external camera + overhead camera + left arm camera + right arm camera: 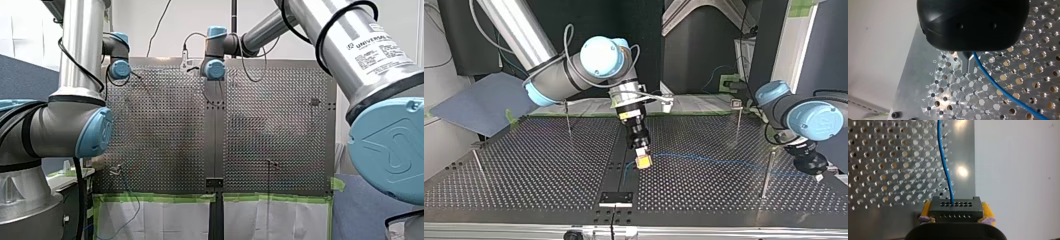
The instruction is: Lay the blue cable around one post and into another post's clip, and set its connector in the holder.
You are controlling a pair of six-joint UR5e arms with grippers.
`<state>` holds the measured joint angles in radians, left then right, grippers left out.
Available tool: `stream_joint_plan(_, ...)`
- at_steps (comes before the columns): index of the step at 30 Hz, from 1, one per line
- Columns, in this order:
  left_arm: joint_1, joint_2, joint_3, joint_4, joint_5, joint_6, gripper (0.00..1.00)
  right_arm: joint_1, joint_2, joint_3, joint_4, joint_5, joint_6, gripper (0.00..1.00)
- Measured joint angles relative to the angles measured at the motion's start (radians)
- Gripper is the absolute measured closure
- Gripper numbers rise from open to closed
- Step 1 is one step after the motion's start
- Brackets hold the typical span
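**While my right gripper [642, 161] clamps the connector [955, 208], my left gripper [969, 65] pinches the blue cable [719, 162]**

Where the front view looks over the perforated table [165, 130], both arms reach to its far edge. My left arm is at the left and my right arm is near the middle. Their wrists hide the fingers there.

In the top view my right arm comes in from the far left, and its gripper hangs over the table's middle seam. Its yellow pads are closed on the small connector just above the surface. From there the blue cable runs low across the right half to my left gripper near the right edge. It passes a thin post [766, 175], though I cannot tell on which side. Another post [738, 117] stands further back, well apart from the cable. A black block [616, 198] sits on the seam at the near edge, apart from the connector.

In the left wrist view the metal fingers stand close together just above the holes. The cable comes out right at them and trails away over the table, so they look closed on it.

In the right wrist view the yellow pads press both sides of the black connector. The cable leaves the connector's face and runs straight ahead.
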<state>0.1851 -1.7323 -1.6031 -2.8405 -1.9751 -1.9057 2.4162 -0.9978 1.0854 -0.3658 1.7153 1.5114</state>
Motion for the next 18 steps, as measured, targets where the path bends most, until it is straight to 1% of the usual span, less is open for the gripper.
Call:
stream_joint_plan(2, 0.003, -0.001, 0.000, 0.003, 0.007, -0.018, 1.00, -0.004, 0.003, 0.000, 0.004, 0.009, -0.001, 1.00)
stream_joint_plan(6, 0.008, -0.007, 0.000, 0.008, 0.018, -0.045, 1.00, -0.011, 0.012, 0.000, 0.007, 0.015, -0.001, 1.00)
stream_joint_plan(11, 0.011, -0.017, 0.000, 0.015, 0.030, -0.050, 1.00, -0.019, 0.027, 0.000, 0.007, 0.018, 0.000, 1.00)
stream_joint_plan(18, 0.018, -0.040, 0.000, 0.019, 0.040, -0.057, 1.00, -0.025, 0.034, 0.000, 0.013, 0.018, 0.001, 1.00)
